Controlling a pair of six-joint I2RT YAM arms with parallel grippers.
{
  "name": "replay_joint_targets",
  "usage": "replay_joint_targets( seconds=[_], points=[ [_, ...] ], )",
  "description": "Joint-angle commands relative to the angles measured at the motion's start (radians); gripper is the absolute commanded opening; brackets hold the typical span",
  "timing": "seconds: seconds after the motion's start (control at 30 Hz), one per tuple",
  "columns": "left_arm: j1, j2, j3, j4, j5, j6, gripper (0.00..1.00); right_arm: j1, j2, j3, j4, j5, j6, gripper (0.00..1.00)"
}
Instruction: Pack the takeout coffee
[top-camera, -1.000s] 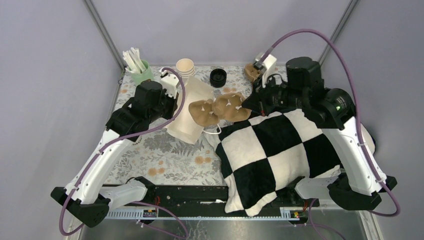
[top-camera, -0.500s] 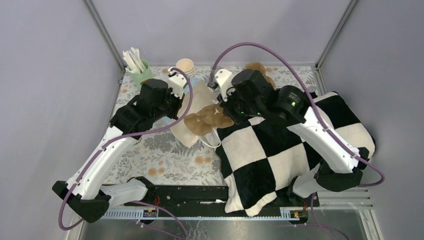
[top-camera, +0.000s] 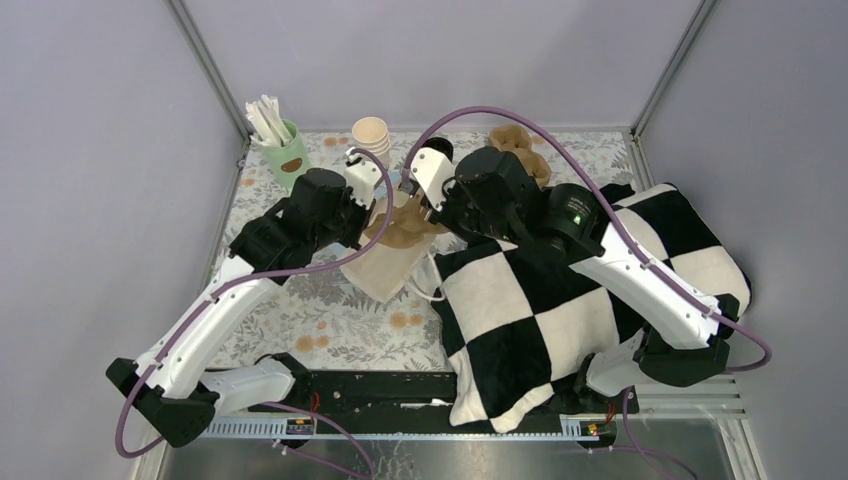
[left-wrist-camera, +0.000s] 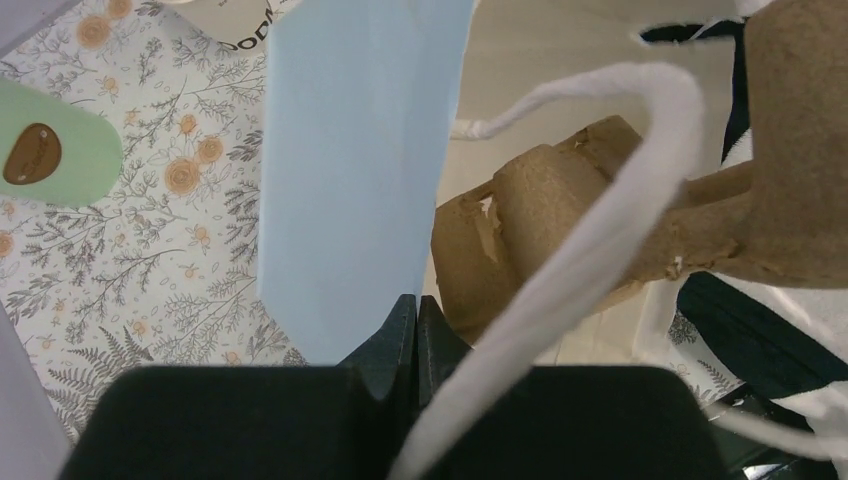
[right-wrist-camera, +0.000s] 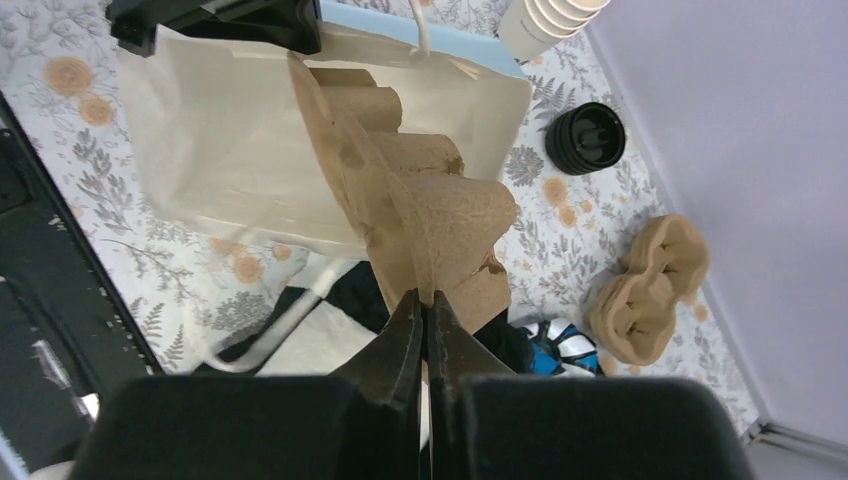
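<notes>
mid-counter (top-camera: 320, 310), item log:
- paper bag (top-camera: 385, 265): cream w/ pale blue side panel, tilted with its mouth raised, white rope handles loose.
- left gripper (left-wrist-camera: 416, 300): pressed together on the blue edge of the bag, apparently holding the mouth up.
- right gripper (right-wrist-camera: 422, 295): pinching the rim of a brown pulp carrier (right-wrist-camera: 400, 190). carrier's far end overlaps the bag opening, near end outside. looks partway in, can't tell how deep.
- takeout coffee: not positively located. a cream sliver w/ dark print at the top edge of the left wrist view (left-wrist-camera: 240, 15) may be it. it's not in the carrier or either gripper.
- black lid (right-wrist-camera: 585, 138): alone on the counter near the back, apart from the bag.
- other stock: cup stack (top-camera: 371, 135), mint cup of sticks (top-camera: 285, 150), spare carrier (right-wrist-camera: 650, 290), checked cushion (top-camera: 540, 300) on the right.
- status (est.): early. carrier is going into the bag, nothing else packed. left to do: seat the carrier, lid the cup, load the cup, let go of the bag.
</notes>
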Motion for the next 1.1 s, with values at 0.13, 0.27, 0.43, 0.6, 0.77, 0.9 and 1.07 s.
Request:
replay_joint_targets(
  seconds=[0.13, 0.27, 0.43, 0.6, 0.77, 0.9, 1.07],
  points=[
    [-0.011, -0.047, -0.008, 0.069, -0.003, -0.042, 0.00, 0.005, -0.034, -0.056, 0.116, -0.029, -0.156, 0.00],
    [-0.014, -0.062, -0.021, 0.095, -0.003, -0.046, 0.00, 0.005, -0.048, -0.197, 0.228, -0.120, -0.198, 0.00],
    [-0.019, -0.092, -0.038, 0.129, -0.019, -0.108, 0.00, 0.005, 0.012, -0.183, 0.272, -0.160, -0.147, 0.00],
    [-0.019, -0.107, -0.062, 0.170, 0.009, -0.165, 0.00, 0.004, 0.024, -0.250, 0.334, -0.127, -0.140, 0.00],
    [-0.026, -0.113, -0.068, 0.175, 0.011, -0.184, 0.00, 0.005, 0.033, -0.300, 0.394, -0.118, -0.127, 0.00],
    [-0.028, -0.115, -0.070, 0.174, 0.014, -0.178, 0.00, 0.005, 0.087, -0.250, 0.325, -0.087, -0.106, 0.00],
    [-0.033, -0.106, -0.071, 0.176, 0.004, -0.181, 0.00, 0.005, 0.135, -0.189, 0.231, -0.061, -0.058, 0.00]
  ],
)
